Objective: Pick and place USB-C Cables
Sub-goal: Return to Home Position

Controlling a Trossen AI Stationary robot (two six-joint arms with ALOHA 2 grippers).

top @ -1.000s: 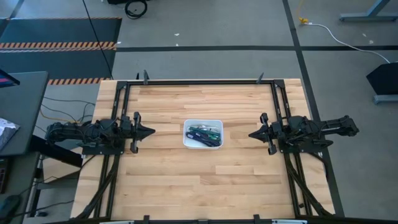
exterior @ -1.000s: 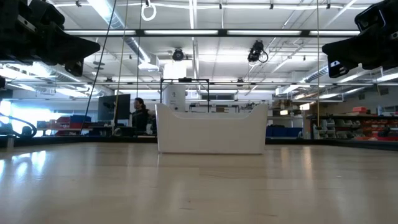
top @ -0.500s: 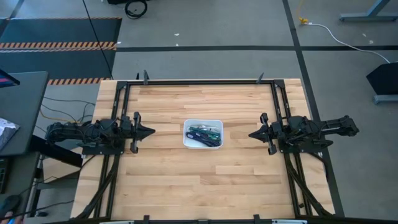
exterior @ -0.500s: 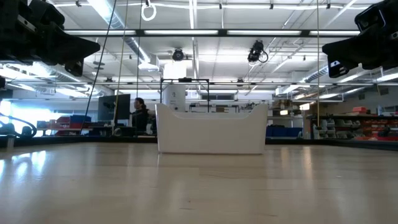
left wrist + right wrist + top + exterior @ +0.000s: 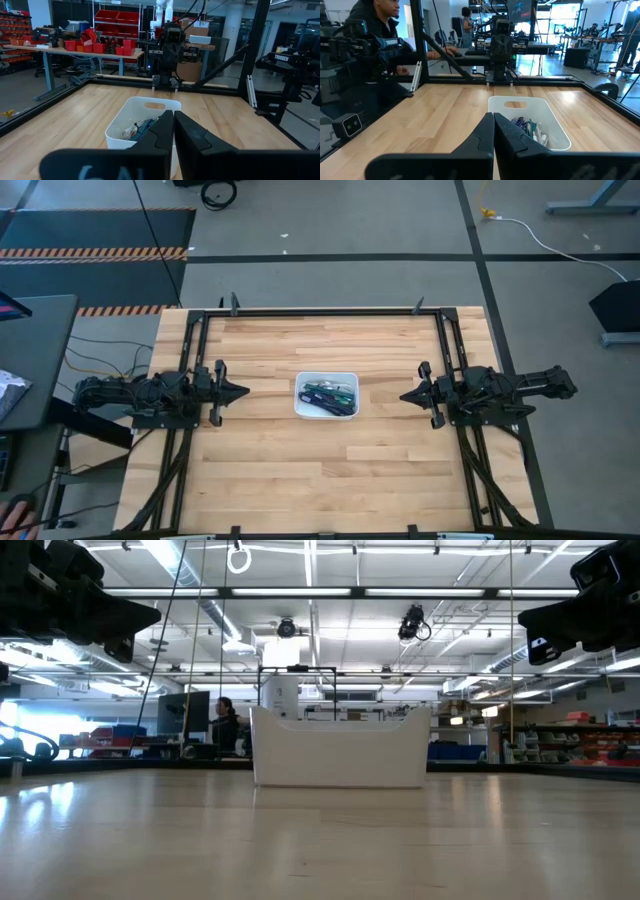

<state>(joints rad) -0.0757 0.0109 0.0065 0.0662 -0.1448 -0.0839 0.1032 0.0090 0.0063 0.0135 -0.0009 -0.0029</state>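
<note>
A white rounded-square tray [image 5: 301, 403] stands at the table's middle and holds several coiled USB-C cables [image 5: 328, 396], teal, green and purple among them. They also show in the left wrist view [image 5: 140, 128] and in the right wrist view [image 5: 527, 127]. My left gripper [image 5: 243, 391] is shut and empty, raised above the table to the left of the tray, pointing at it. My right gripper [image 5: 404, 396] is shut and empty, raised to the right of the tray, pointing at it.
A black frame [image 5: 320, 311] runs along the table's far edge and both sides. Bare wood lies on the near and far sides of the tray. A person [image 5: 375, 30] sits beyond the table's side in the right wrist view.
</note>
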